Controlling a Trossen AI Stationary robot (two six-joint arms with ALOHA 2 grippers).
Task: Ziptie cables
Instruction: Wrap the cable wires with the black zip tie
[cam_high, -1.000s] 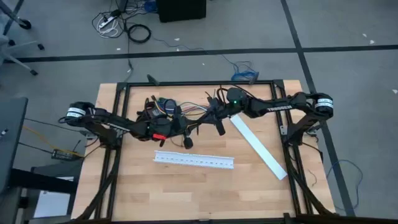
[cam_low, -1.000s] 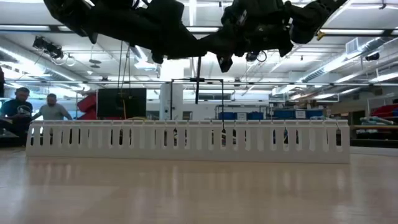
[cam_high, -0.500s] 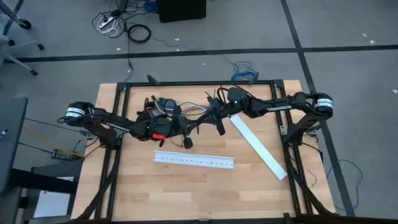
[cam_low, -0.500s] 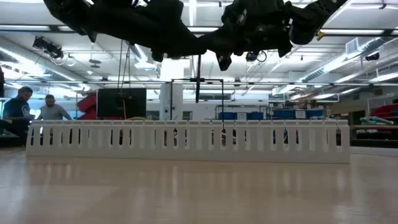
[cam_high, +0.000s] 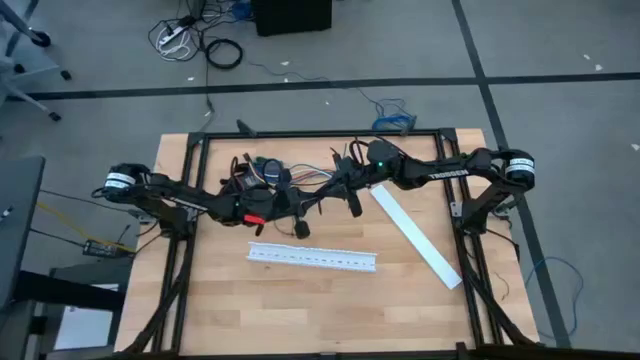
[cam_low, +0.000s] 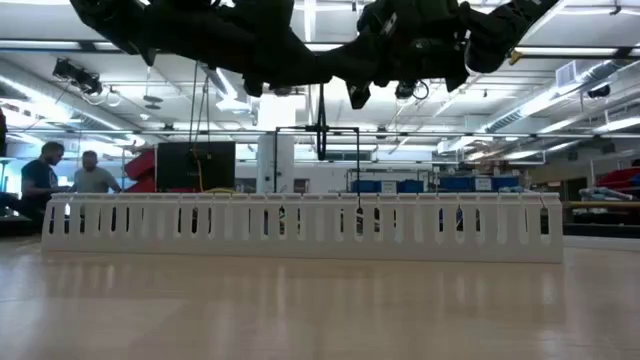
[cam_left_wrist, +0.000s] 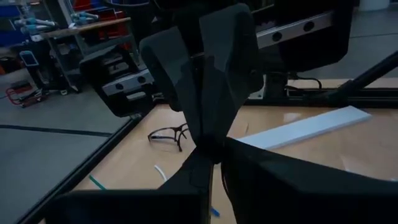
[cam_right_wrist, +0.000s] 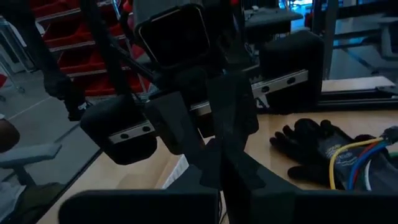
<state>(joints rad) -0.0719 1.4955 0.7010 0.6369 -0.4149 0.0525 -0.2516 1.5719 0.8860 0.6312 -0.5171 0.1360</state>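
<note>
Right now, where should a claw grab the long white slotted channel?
Grab the white slotted channel at its middle, from straight above. It lies on the table, long and thin, so a claw can likely pinch across its narrow width and keep it balanced.

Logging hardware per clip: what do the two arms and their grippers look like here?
Both arms are dark, jointed links. The left arm has a white-banded base joint and a red patch near its wrist; the right arm has white lettering, a white-banded base joint and a green light. Each gripper has two dark angular fingers, seen in the wrist views.
</note>
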